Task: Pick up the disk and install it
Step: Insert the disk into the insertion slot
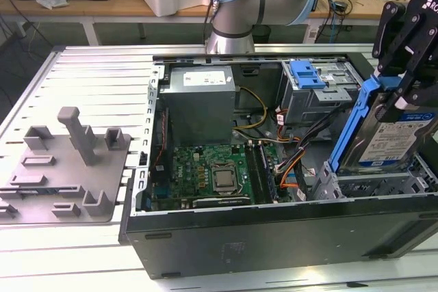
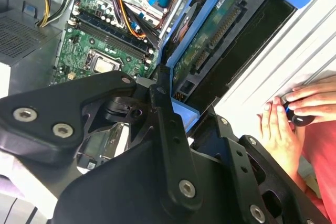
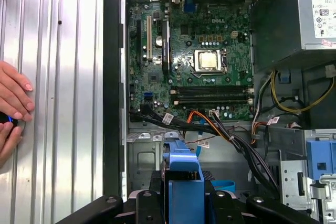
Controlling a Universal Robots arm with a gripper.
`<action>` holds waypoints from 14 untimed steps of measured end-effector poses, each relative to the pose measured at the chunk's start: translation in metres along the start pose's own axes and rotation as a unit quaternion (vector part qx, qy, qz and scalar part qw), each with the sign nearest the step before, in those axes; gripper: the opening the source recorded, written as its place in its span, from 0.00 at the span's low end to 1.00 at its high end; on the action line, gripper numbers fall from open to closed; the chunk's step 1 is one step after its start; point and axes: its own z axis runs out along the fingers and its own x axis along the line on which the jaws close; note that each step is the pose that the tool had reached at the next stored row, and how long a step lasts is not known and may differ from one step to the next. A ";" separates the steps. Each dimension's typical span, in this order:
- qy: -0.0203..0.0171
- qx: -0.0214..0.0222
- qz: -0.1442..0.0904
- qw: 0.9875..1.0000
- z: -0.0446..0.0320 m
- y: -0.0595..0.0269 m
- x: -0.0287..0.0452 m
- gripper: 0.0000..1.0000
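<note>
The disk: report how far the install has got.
Done: the disk is picked up, with the gripper shut on its blue bracket. In hand: it hangs tilted over the open computer case at the exterior view's right end. Left: it is not yet seated in the case.

This is a robotics lab or workshop. A slotted aluminium table point(image 1: 82, 66) spans the exterior view, with a robot arm point(image 1: 236, 5) rising at its far edge, top centre. An opened desktop computer case point(image 1: 274, 237) lies at centre and right beside a grey moulded fixture point(image 1: 68, 162) at left, and a wooden workbench point(image 1: 102, 5) with cables point(image 1: 335, 1) runs along the top.
</note>
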 end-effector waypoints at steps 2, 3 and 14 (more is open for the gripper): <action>0.000 0.000 0.000 1.000 -0.0006 0.0001 0.0000 0.37; 0.000 0.000 0.000 1.000 -0.0011 0.0001 0.0000 0.37; 0.000 -0.001 0.000 1.000 -0.0024 0.0001 0.0005 0.37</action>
